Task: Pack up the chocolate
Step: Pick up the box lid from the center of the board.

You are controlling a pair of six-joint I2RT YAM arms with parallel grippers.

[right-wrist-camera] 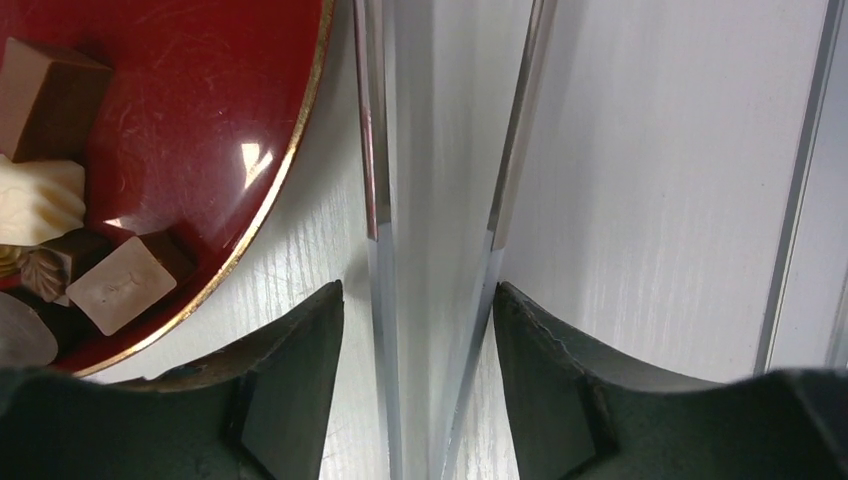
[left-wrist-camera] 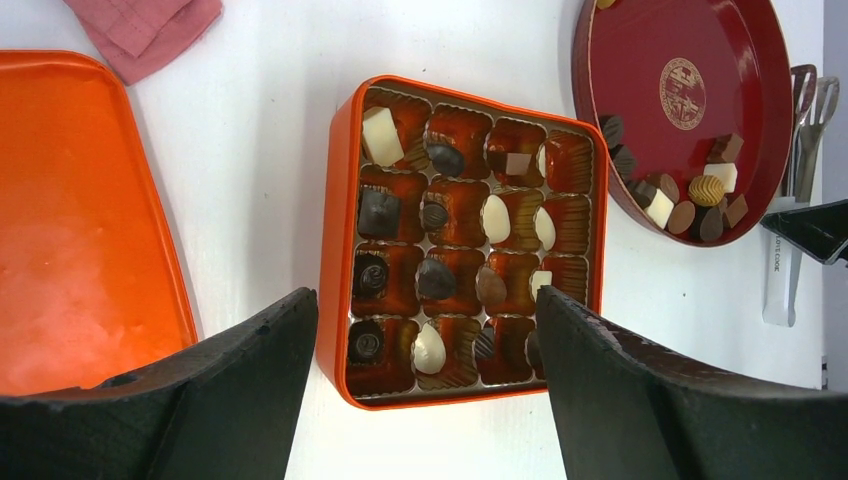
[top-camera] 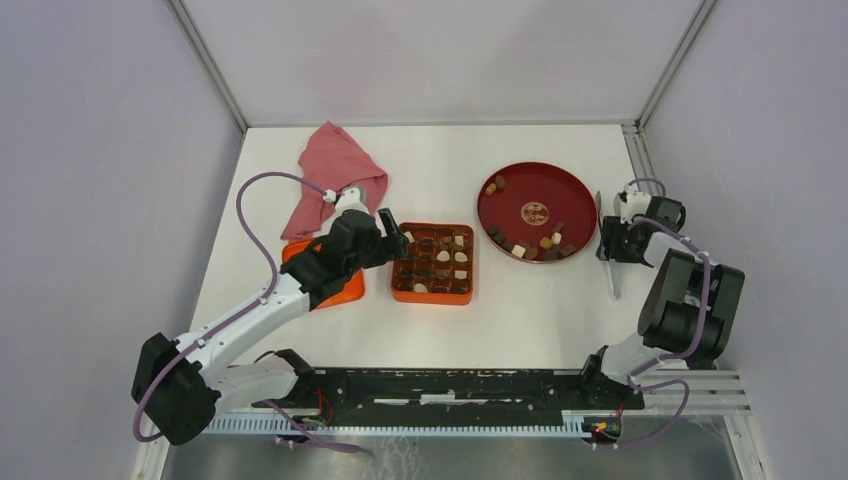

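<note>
Both arms: left gripper (left-wrist-camera: pixel 422 300) spread wide, empty, over gridded orange box (left-wrist-camera: pixel 338 250); right gripper (right-wrist-camera: pixel 418 292) straddles shiny tongs (right-wrist-camera: pixel 375 150), grip unclear.

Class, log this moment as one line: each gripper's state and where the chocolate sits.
left gripper: open, empty, above orange box | right gripper: open, fingers astride tongs beside plate | chocolate: some in box, some on plate

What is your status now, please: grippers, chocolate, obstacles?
Left gripper open above the box. Right gripper open astride the tongs. Chocolate partly boxed, some on the plate. Nothing blocking seen.
</note>
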